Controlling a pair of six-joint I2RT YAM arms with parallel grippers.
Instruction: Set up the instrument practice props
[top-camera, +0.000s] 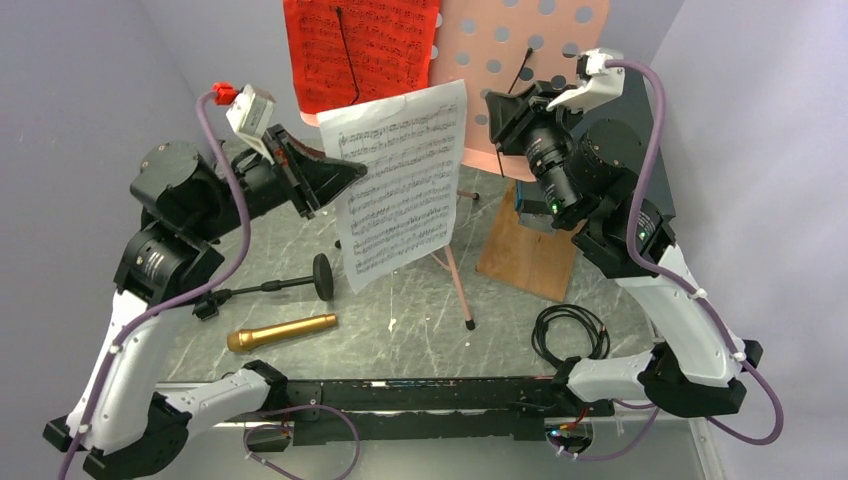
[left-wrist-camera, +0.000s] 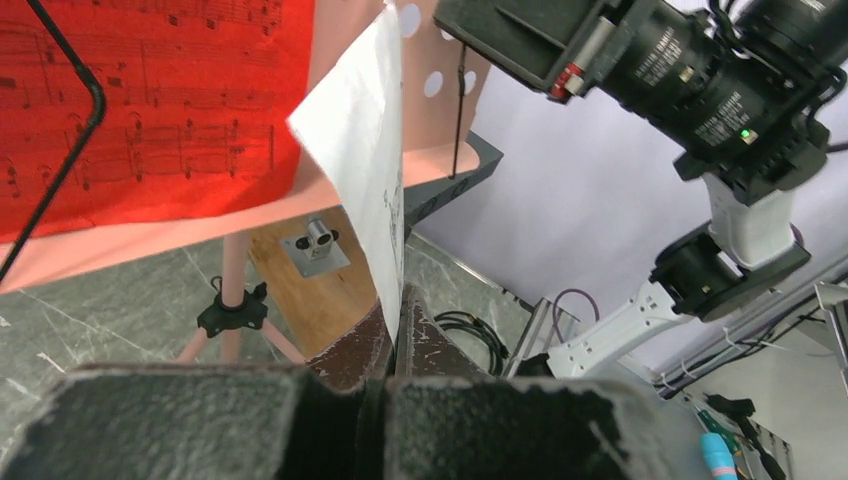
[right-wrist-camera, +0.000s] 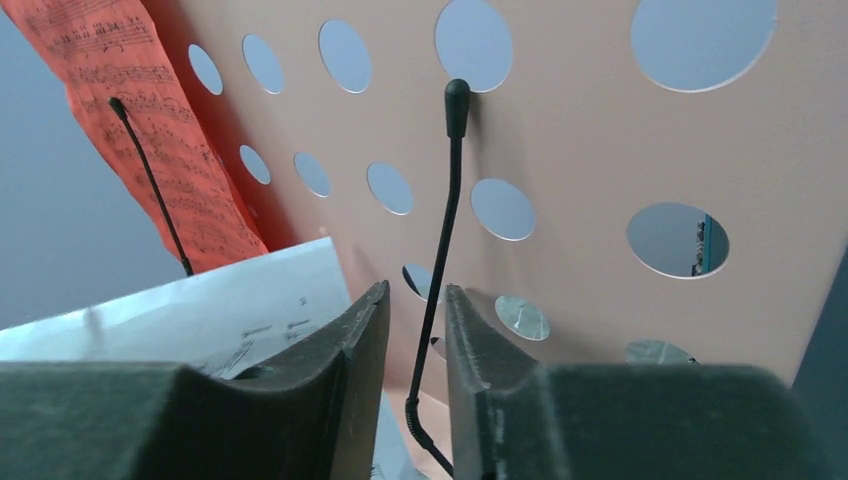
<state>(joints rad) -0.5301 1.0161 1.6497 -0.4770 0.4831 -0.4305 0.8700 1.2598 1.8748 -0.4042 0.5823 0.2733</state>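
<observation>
Top view: left gripper (top-camera: 350, 172) clamps the white music sheet (top-camera: 405, 180) before the pink music stand (top-camera: 530, 50), ready for placing; gold microphone (top-camera: 282, 332) and mic stand (top-camera: 323, 276) lie in front. Left wrist: sheet's edge pinched. Right wrist: right gripper (right-wrist-camera: 415, 310), jaws slightly apart, straddles the stand's retaining wire (right-wrist-camera: 447, 200), likely to lift it.

Bright, even light with soft shadows; the left claw (left-wrist-camera: 388, 330) blurs near its lens.

Left arm (top-camera: 112, 350) and right arm (top-camera: 690, 300) show white shells, black joints; purple cables (top-camera: 660, 120) trail behind left claw (top-camera: 352, 173), right claw (top-camera: 496, 122).
</observation>
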